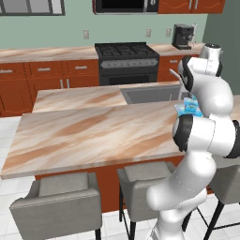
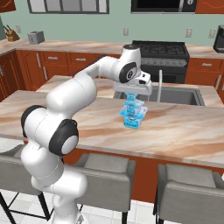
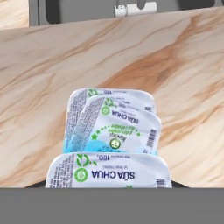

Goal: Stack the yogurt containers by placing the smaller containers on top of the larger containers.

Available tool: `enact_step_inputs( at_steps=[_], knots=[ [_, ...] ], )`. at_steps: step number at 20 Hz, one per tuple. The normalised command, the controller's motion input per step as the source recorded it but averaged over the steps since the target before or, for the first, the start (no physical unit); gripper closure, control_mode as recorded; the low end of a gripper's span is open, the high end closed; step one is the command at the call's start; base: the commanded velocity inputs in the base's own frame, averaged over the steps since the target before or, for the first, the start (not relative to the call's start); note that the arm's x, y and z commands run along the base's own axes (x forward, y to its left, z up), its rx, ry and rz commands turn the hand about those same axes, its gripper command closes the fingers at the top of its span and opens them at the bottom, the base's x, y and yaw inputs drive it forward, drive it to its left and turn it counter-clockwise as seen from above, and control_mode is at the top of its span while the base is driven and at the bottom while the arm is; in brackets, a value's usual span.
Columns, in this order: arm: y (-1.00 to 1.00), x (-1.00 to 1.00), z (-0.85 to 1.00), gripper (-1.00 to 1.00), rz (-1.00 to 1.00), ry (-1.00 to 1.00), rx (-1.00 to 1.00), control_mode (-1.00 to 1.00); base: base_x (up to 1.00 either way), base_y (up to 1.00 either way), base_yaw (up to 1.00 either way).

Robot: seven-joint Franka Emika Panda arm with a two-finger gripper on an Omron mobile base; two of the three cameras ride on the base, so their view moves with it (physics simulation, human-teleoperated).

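At the centre of the right base view the gripper [image 2: 132, 97] hangs just over the yogurt containers [image 2: 132, 114], two of which stand as one stack on the marble counter [image 2: 183, 127] near the sink [image 2: 183, 97]. It grips the third tub above them. Three lids overlap in the hand view, so stacking seems almost finished; only lowering the held tub onto the stack, release and retreat remain.

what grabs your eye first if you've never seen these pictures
The white robot arm's gripper hangs directly over a small stack of light-blue yogurt tubs with white printed lids on the marbled tan island counter, just in front of the grey sink. In the hand view the lids overlap like steps.
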Motion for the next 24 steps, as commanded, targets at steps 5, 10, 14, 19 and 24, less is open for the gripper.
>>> enact_step_inputs(
  at_steps=[5,10,14,19,24],
  knots=[
    [0.00,0.00,-0.12,1.00,-0.01,0.00,0.00,-1.00,0.00,0.00,0.00],
    [0.00,0.00,-0.11,1.00,-0.01,0.00,0.00,-1.00,0.00,0.00,0.00],
    [0.00,0.00,-0.11,1.00,-0.01,0.00,0.00,-1.00,0.00,0.00,0.00],
    [0.00,0.02,-0.10,1.00,-0.01,0.00,0.00,-1.00,0.00,0.00,0.00],
    [0.00,0.04,-0.07,1.00,-0.02,0.00,0.00,-1.00,0.00,0.00,0.00]
  ],
)
